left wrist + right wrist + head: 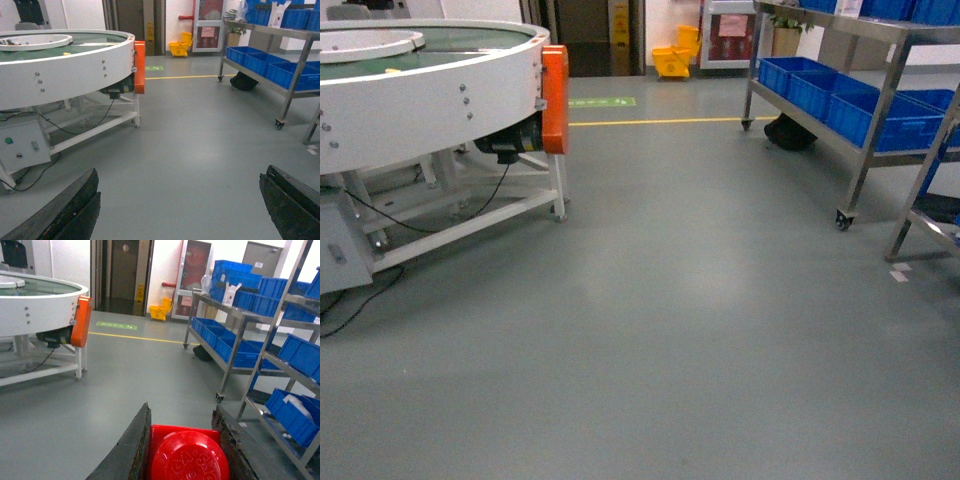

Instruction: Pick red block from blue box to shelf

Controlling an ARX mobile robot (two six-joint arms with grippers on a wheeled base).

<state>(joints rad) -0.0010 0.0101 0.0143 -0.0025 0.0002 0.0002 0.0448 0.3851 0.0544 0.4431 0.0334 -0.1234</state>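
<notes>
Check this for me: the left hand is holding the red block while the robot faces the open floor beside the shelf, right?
Not quite. The right hand holds the red block, as the right wrist view shows; the left hand is open with nothing in it. The shelf part is correct.

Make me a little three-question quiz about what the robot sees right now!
1. True or false: the right pincer holds the red block.
2. What colour is the mop bucket by the far wall? A) green B) yellow C) pink
3. Fill in: the left pincer is ____, with only floor between its fingers.

Key: 1 true; 2 B; 3 open. The shelf with blue crates stands to the right.
</notes>
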